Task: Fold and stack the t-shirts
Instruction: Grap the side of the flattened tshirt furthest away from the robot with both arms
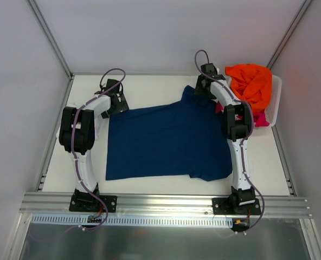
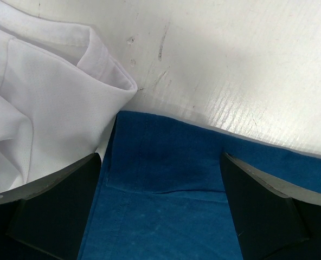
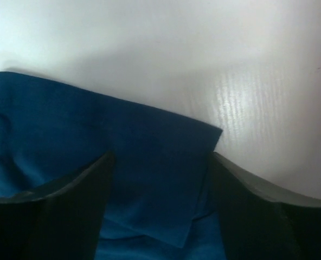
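Nearest to us, the navy t-shirt lies spread flat on the table. It is turned sideways, with one sleeve pointing back toward the arm bases and its near edge well behind both grippers. Neither gripper holds anything.

The left gripper stands over the far corner on the shirt's straight-edged side. In its wrist view the fingers are spread wide, the navy hem runs across the gap between them, and bare table lies just beyond the tips. We cannot tell whether the pads touch the cloth.

Just to the left of that gripper, a bunched white t-shirt overlaps the edge of the navy one.

The right gripper is over the far sleeve. Its fingers are also apart, with the sleeve's end lying between them and only table ahead.

We judge that the step in hand is taking hold of the navy shirt's far edge for a first fold; no fold has been made yet.

The next move calls for both grippers to come down and pinch the cloth at the edge. The left must catch the navy hem alone and leave the white cloth beside it. Then both should lift together, so the far edge comes back toward the near one without skewing.

Beyond and to the right of the right gripper, the orange t-shirt sits heaped on a magenta-pink one in the white basket, waiting its turn.
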